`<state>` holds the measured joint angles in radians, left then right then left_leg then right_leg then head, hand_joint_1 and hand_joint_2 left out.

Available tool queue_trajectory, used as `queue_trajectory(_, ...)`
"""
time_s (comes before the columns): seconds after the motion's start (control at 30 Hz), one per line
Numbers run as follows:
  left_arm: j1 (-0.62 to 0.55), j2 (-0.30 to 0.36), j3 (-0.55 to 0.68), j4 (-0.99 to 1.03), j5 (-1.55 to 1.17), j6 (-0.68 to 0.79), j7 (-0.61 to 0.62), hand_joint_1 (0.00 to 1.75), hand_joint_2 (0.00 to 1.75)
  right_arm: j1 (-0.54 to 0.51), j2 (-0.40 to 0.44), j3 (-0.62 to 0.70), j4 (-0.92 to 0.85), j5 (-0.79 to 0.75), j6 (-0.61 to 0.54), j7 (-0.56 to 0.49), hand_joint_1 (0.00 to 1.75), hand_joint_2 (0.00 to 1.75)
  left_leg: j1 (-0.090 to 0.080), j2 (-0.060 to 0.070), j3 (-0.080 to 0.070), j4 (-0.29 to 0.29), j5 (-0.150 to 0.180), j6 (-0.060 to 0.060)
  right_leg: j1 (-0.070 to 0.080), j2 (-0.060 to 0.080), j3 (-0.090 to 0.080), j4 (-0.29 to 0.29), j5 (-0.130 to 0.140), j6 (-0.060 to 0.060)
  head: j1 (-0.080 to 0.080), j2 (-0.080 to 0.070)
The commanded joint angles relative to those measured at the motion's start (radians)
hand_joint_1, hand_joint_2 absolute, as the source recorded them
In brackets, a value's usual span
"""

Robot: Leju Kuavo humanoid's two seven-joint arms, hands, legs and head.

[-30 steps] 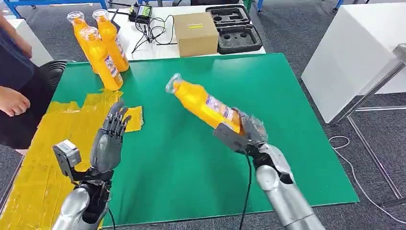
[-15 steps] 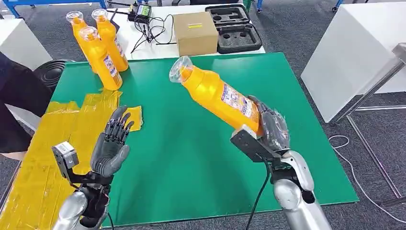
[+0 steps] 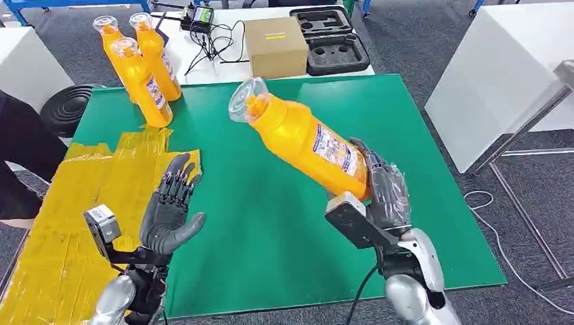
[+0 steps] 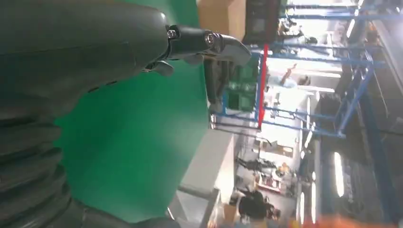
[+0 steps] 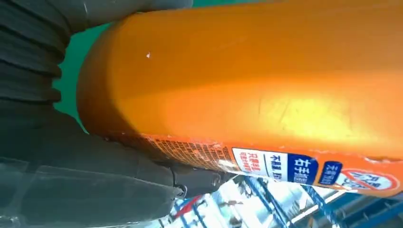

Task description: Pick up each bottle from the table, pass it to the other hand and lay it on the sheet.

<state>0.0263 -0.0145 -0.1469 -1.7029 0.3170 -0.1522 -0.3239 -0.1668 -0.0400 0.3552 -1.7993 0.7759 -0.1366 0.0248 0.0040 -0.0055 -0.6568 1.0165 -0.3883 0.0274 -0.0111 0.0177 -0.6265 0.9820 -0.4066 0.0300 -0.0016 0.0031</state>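
Note:
My right hand grips the base of an orange bottle with a clear cap, held tilted in the air over the green mat, cap toward the far left. Up close in the right wrist view, the orange bottle shows its label beside my right hand. My left hand is raised, fingers spread and empty, at the edge of the yellow sheet. My left hand looms large in the left wrist view. Three more orange bottles stand upright at the mat's far left corner.
A cardboard box, a black foam tray and cables lie on the white table behind the mat. A person's dark sleeve is at the left edge beside a black round stool. A white cabinet stands to the right.
My right hand has lifted the bottle higher and nearer the camera. My left hand has moved slightly right. The person at the left has drawn back.

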Motion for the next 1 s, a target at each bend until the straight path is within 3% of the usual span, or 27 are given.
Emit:
queue_trajectory(0.03,-0.101,0.0,-0.137,0.074,0.096,0.022,0.014,0.0,1.75,-0.265,0.136,0.22,0.476,0.053,0.011,0.075,1.75,1.75,0.0,0.005,0.006,-0.001,-0.001,-0.001,0.0,0.003,0.004,-0.001,0.0,-0.001,0.0,0.0)
queue_trajectory(0.27,-0.106,0.001,-0.146,0.017,0.121,0.056,0.032,0.0,1.75,-0.418,0.26,0.268,0.803,0.036,-0.005,0.096,1.75,1.75,0.0,0.006,0.005,0.0,-0.001,-0.002,0.001,0.004,0.003,0.001,0.0,-0.001,0.0,0.0)
queue_trajectory(0.43,-0.104,0.0,-0.158,0.0,0.126,0.058,0.032,0.0,1.75,-0.45,0.304,0.296,0.875,0.048,-0.001,0.094,1.75,1.75,0.001,0.003,0.005,0.0,-0.001,-0.001,0.001,0.001,0.004,0.001,-0.001,-0.001,0.0,0.0)
queue_trajectory(0.77,-0.117,-0.01,-0.164,0.006,0.119,0.084,0.029,0.0,1.75,-0.439,0.326,0.331,0.853,0.069,-0.002,0.09,1.75,1.75,0.001,0.0,0.004,0.0,0.0,-0.001,0.001,-0.002,0.004,0.001,-0.002,-0.002,0.0,0.0)
queue_trajectory(1.0,-0.144,-0.003,-0.094,-0.016,0.06,0.189,0.029,0.0,1.75,-0.387,0.354,0.477,0.748,0.177,0.022,0.131,1.75,1.75,0.001,0.001,0.003,0.0,-0.001,-0.002,0.001,-0.001,0.003,0.001,-0.002,-0.002,0.0,0.0)
